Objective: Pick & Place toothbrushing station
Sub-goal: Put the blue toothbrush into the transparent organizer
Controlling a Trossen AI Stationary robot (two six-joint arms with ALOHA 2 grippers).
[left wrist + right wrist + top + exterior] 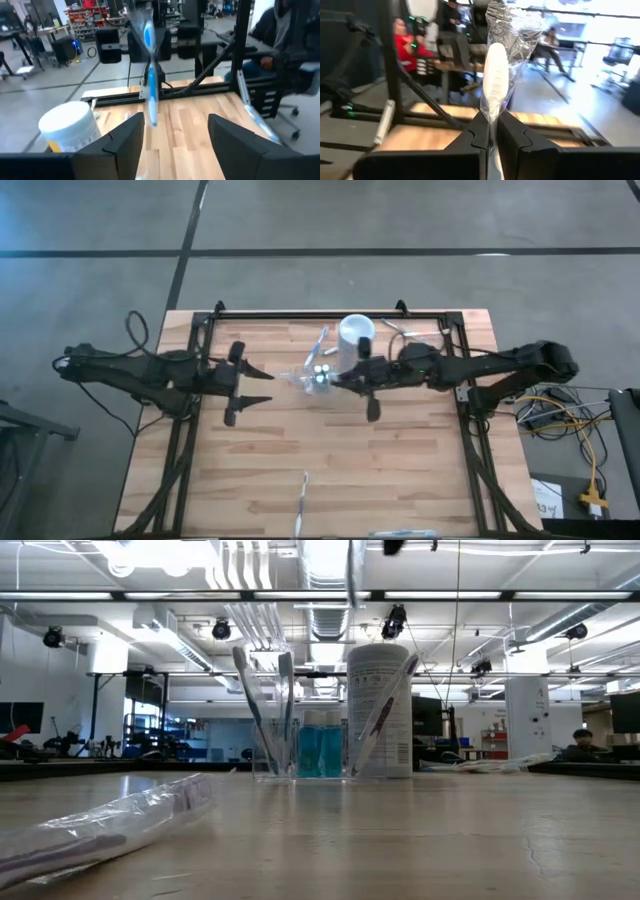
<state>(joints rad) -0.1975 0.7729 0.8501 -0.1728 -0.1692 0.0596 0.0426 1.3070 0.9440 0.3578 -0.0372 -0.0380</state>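
- While the left gripper hangs with its two dark fingers spread apart and nothing between them, it sits at about nine o'clock from the table's centre, just to the nine o'clock side of the cluster of task items.
- The right gripper reaches in from three o'clock; in the right wrist view its fingers are pressed together on a white toothbrush sealed in crinkled clear plastic wrap, which stands upright out of the grip.
- The tall white cylindrical cup stands toward twelve o'clock on the pale wooden slat table, just beside the right gripper.
- The small clear holder stands immediately at the cup's nine o'clock side in the low view, with thin pale blue-white toothbrushes leaning in it.
- Four small teal white-capped tubes stand upright together; whether they are inside the holder or just behind it I cannot tell.
- Another toothbrush leans against the front of the cup.
- A blue-and-white toothbrush shows upright ahead of the left gripper's fingers, apart from them.
- A wrapped toothbrush in a clear sleeve lies flat near six o'clock on the table, well apart from both grippers.
- A person in a red top sits in the room beyond the table.
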